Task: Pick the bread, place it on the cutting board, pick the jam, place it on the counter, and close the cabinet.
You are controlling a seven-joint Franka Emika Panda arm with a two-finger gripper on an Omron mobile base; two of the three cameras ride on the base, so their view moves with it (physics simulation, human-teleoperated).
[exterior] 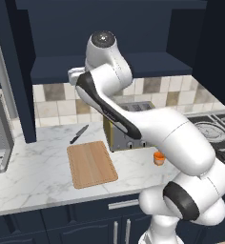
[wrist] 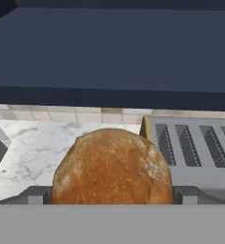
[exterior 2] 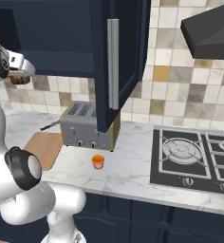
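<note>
1. No text, label, brand, number or sign can be read anywhere.
2. The toaster [exterior 2: 89, 126] has a plain grey front with two small knobs and no lettering (the hand view shows bare slots on top).
3. The jam [exterior 2: 98, 161], at about 5 o'clock from the toaster in the right base view, has a pale band around its lower part with no print.
4. The stove [exterior 2: 194, 161], at 3 o'clock from the jam, has knobs along its front edge; any marks on them are too small to make out.
</note>
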